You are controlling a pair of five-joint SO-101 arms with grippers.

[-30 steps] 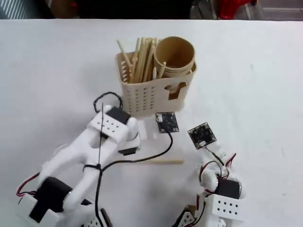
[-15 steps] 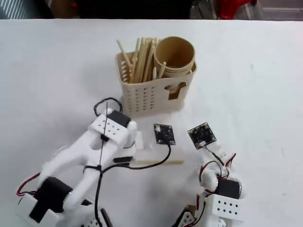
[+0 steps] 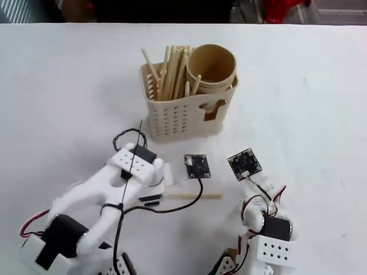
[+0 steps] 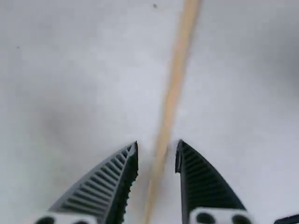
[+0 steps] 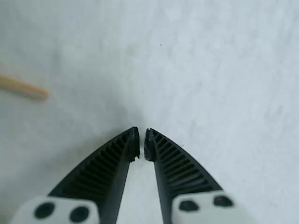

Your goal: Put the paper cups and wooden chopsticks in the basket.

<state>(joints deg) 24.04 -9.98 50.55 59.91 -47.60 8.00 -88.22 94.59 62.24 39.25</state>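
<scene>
White counter (image 3: 321,103) seen from above, with two white arms side by side along its near edge.

**Left.** The left arm (image 3: 109,189) lies low over the surface and angles toward the centre. A black cable (image 3: 172,207) loops from it to a small black camera board (image 3: 196,166). The left end effector (image 4: 156,149) is open. In the left wrist view its two ribbed black jaws stand apart, one on each side of a loose chopstick (image 4: 175,84). The stick lies flat on the counter, and a gap is visible between it and each jaw. From above, it runs crosswise between the basket and the arms' bases, apart from the basket. One end sits under the tip of the left arm and the other points toward the right arm.

**Centre.** A cream perforated basket (image 3: 183,114) stands upright on the counter. Its left side holds bundled chopsticks (image 3: 172,69), which stand on end and lean slightly. Its right side holds brown paper cups (image 3: 212,69), nested and mouth up, with their rims above the basket wall.

**Right.** The right arm (image 3: 266,229) is folded close to the near edge, and a second camera board (image 3: 245,163) is raised in front of it. The right end effector (image 5: 141,142) is closed and grips nothing. In the right wrist view its jaw tips almost meet, leaving only a sliver between them, over bare counter. One end of the loose chopstick lies off to the side there, apart from the jaws.
</scene>
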